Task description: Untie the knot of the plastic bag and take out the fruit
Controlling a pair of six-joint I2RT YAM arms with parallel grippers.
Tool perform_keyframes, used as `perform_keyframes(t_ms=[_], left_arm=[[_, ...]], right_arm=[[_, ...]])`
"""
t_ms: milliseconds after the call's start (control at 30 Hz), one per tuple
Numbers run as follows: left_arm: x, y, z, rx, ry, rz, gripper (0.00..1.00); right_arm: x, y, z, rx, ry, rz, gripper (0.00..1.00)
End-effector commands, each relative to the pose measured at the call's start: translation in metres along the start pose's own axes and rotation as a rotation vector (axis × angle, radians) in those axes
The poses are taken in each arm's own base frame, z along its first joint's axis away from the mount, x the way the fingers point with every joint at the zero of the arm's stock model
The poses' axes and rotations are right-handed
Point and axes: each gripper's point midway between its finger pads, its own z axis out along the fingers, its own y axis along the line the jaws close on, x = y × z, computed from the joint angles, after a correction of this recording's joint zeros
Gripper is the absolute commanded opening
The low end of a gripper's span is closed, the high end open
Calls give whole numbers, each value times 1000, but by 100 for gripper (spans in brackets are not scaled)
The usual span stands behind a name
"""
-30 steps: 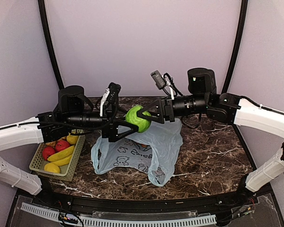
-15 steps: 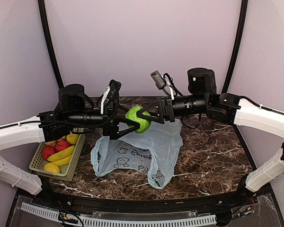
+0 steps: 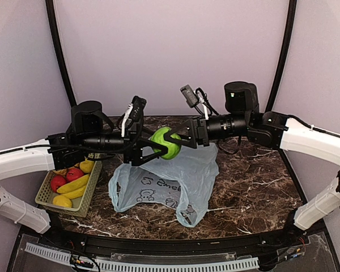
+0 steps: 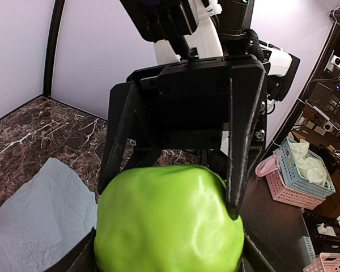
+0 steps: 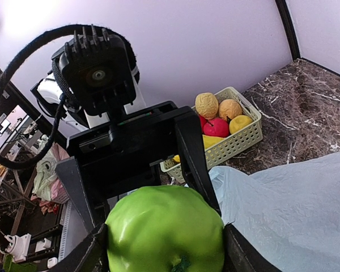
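plastic bag [image 3: 175, 181]: lying crumpled on the surface [image 3: 255, 187], nearest the bases; its inside is being hidden by folds.
green fruit [image 3: 165, 143]: hanging in the air above the bag's far edge, its underside being cut off in both wrist views.
right tool [image 3: 171, 140]: clamping the green fruit from both flanks.
left tool [image 3: 156, 150]: straddling the same fruit; squeezing or just touching, I cannot tell.
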Motion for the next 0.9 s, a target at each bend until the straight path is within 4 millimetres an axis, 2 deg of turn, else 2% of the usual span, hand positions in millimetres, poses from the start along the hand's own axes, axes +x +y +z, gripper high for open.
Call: perform_keyframes(t_ms=[0,167,267,467,533,633,667,700,767,867], left_arm=[[-15,-2,-1,1,-35,19,61],[-8,2,-3,-28,-10,4,56],[-3,4,-11,-68,16,-7,55],[22,16,-38,-212,124,-52,54],[40,29,-54,-310,203,-78,54],[50,54,-86,-471,240,-83,53],[55,70,-102,-544,257,-102,52],[57,75,-114,-578,253,-109,52],[60,106,-151,-720,251,-151,52],[70,131,-190,-876,292,-174,53]], right_arm=[[0,5,1,-19,-2,-20,67],[-4,1,-7,29,-34,-31,89],[-8,-5,-17,91,-72,-36,97],[-7,-23,-36,216,-128,-29,99],[-4,-31,-39,262,-128,-27,99],[9,-45,-40,326,-95,-12,99],[13,-48,-40,338,-83,-7,99],[18,-50,-39,345,-73,-3,99],[25,-52,-37,355,-53,0,99],[35,-54,-34,361,-24,1,99]])
